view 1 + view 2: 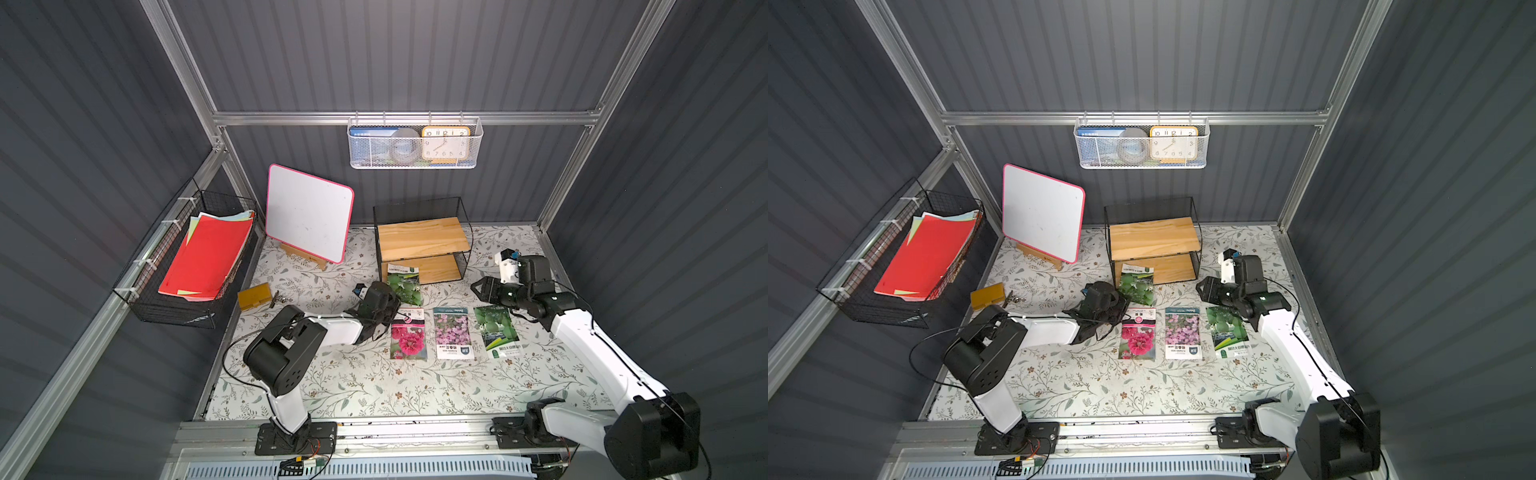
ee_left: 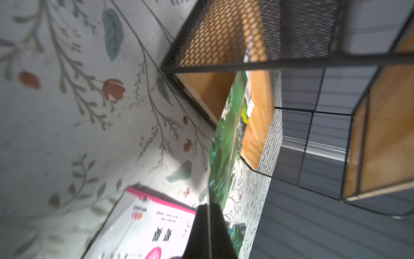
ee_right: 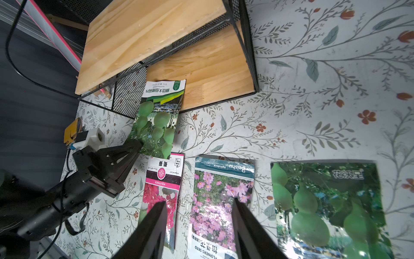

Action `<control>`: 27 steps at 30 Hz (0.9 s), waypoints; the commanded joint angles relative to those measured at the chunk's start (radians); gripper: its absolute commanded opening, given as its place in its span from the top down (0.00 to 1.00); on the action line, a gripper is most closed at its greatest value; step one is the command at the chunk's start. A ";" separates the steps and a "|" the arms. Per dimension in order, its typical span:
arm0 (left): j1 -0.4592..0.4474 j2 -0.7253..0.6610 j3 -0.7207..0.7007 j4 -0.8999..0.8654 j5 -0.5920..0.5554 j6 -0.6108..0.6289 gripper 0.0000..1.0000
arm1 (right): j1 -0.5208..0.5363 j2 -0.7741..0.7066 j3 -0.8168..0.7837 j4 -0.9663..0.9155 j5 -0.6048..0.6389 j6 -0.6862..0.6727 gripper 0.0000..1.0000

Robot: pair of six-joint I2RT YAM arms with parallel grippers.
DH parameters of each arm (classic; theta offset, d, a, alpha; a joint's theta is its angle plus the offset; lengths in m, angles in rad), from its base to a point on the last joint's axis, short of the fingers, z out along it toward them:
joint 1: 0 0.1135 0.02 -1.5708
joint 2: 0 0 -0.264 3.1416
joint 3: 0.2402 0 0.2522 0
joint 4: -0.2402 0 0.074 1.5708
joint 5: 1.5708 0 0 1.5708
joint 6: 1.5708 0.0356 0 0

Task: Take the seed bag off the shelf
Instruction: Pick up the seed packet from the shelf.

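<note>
Left gripper (image 3: 137,145) is clamped on the gourd seed bag (image 3: 156,116) at its end away from the shelf (image 3: 139,38). The bag runs lengthwise from the jaws toward the shelf, white-banded end over the lower board (image 3: 208,67).

Floral table (image 1: 374,386) carries the shelf (image 1: 419,239) at the back, a whiteboard (image 1: 307,212) on a small easel (image 1: 305,259) beside it, and a yellow block (image 1: 254,296) near the table's side edge. Flat in a row in front of the shelf: red-flower packet (image 1: 409,338), pink-flower packet (image 1: 452,332), gourd packet (image 1: 496,330). The seed bag (image 1: 404,282) has its top end over the front of the shelf's lower board (image 1: 440,268), with the rest sticking out over the table.
</note>
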 commanded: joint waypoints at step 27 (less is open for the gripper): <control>-0.112 -0.794 -0.275 -0.471 -0.240 -0.075 1.00 | -0.007 -0.066 -0.013 -0.007 -0.012 0.009 0.48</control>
